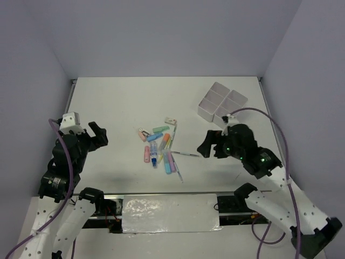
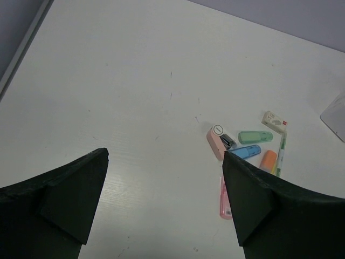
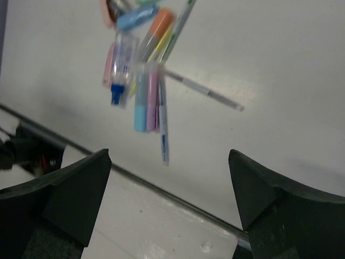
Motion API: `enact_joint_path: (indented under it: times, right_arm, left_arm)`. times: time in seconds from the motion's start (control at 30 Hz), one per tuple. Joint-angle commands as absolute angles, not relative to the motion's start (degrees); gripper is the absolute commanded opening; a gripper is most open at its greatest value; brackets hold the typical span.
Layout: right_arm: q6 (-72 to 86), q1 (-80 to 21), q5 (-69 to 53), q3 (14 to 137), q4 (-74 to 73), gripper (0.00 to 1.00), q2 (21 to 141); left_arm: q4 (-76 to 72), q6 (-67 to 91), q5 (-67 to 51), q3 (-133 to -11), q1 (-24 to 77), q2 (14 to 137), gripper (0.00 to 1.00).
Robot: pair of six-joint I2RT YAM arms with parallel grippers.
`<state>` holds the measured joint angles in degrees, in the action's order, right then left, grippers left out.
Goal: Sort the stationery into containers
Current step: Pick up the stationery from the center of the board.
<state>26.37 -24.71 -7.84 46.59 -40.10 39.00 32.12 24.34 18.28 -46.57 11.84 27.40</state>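
while right gripper [image 1: 205,147] and left gripper [image 1: 100,135] both hang spread and empty, stationery [image 1: 160,149] sits heaped mid-table between them. right gripper nearer, heap just to its left. pieces mostly lie near-to-far. tray [image 1: 206,112] beyond right gripper, empty.

Far right, plain white and unpatterned: the square plastic tray of six compartments [image 1: 222,101]. Same white on the matte table top [image 1: 108,108]. In the middle pile, a stubby mint-green marker [image 2: 255,137], a stubby sky-blue marker [image 2: 246,151] just nearer, a stubby orange marker [image 2: 268,160] to its right, a pale pink marker [image 1: 146,154] at near left. Nearest, side by side, a light blue marker [image 3: 140,100] and, through blur, seemingly a lilac marker [image 3: 152,93].
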Motion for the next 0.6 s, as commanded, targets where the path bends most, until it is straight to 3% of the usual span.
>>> enact_joint_path:
  times: [0.0, 0.1, 0.3, 0.5, 0.57]
  right_arm:
    - [34.27, -39.4, 4.0, 44.48, -30.34, 0.93, 43.04]
    - [37.52, -48.04, 11.83, 44.3, -29.01, 0.85, 46.92]
    - [40.34, -50.89, 18.54, 45.08, -31.02, 0.85, 47.12]
    - [39.2, -50.8, 24.08, 49.39, -39.81, 0.87, 40.97]
    - [38.85, -50.71, 24.17, 49.74, -41.92, 0.87, 39.47]
  left_arm:
    - [29.71, 24.17, 16.71, -46.32, 12.04, 28.12, 0.99]
    - [29.27, 24.52, 14.86, -46.23, 12.04, 30.22, 0.99]
    - [31.65, 36.17, 12.36, -48.61, 17.38, 42.52, 0.99]
    - [32.86, 55.23, 37.76, -52.72, 54.16, 58.48, 0.99]
    - [34.54, 58.35, 42.97, -55.01, 57.73, 65.26, 0.99]
